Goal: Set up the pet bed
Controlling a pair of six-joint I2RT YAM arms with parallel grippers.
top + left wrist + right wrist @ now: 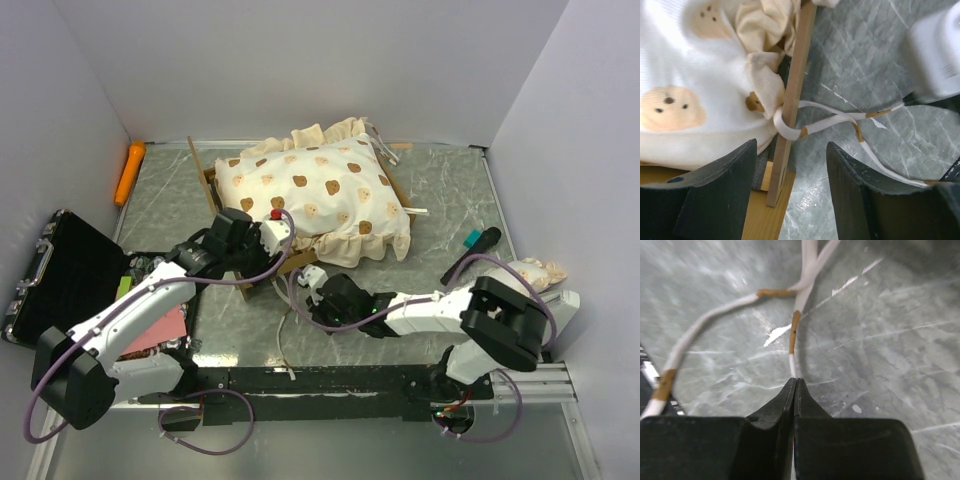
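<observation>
Seen from above, the small light-wood pet bed point(207, 180) stood at the middle-rear of the grey marbled table point(450, 190), its cream bear-print ruffled mattress point(315, 190) bulging over the frame. The left gripper point(272, 238) was at the bed's near-left corner. The right gripper point(312, 280) lay low over the table just in front of the bed. A black hard case with a handle point(60, 275) sat at the table's left edge and an orange cylindrical object point(129, 172) lay by the left wall. A teal-tipped black marker point(478, 240) and a small bear-print cushion lay to the right.

From the left wrist, that gripper was released – its black fingers point(720, 190) were spread on either side of the bed's pale wooden slat point(799, 75), with no contact visible. A white ribbon tie with tan bands point(832, 116) looped round the slat and trailed right across the table. The mattress pressed against the slat's left face.

From the right wrist, the jaws were clenched together, their tips pinching the end of one strand of the ribbon tie – the other strand curved away to the left over the bare table.
</observation>
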